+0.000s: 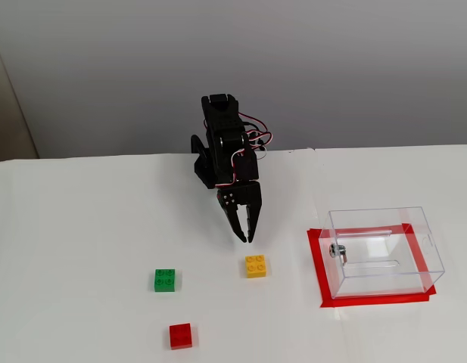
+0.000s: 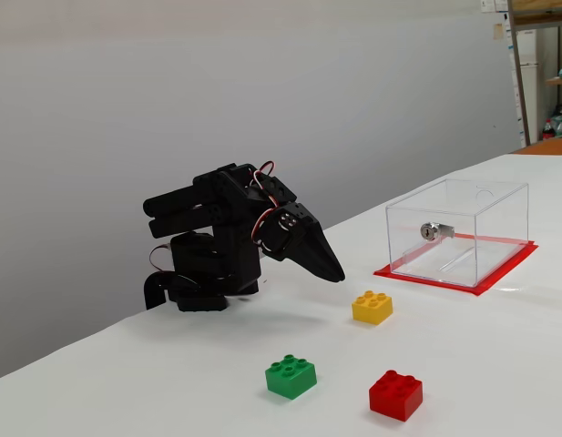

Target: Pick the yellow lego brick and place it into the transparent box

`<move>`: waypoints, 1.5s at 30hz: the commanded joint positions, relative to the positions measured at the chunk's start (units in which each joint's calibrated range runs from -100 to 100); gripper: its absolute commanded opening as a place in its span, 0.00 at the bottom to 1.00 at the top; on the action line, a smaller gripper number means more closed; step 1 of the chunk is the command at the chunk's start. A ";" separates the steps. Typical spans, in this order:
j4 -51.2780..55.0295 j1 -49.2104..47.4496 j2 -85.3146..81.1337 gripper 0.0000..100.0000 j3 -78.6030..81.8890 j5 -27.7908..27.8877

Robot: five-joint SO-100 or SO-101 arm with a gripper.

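In a fixed view the tool (image 1: 245, 237), its jaws closed together and holding nothing, hangs at frame centre just above and slightly left of the yellow lego brick (image 1: 256, 266), which sits on the white surface (image 1: 82, 227) left of the transparent box (image 1: 384, 253)

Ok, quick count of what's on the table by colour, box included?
Yellow lego brick: 1
Green brick: 1
Red brick: 1
Transparent box: 1, empty
Total: 4 things, all bricks outside the box.
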 commanded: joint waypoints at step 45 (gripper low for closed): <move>-0.74 0.17 -0.68 0.02 0.68 0.42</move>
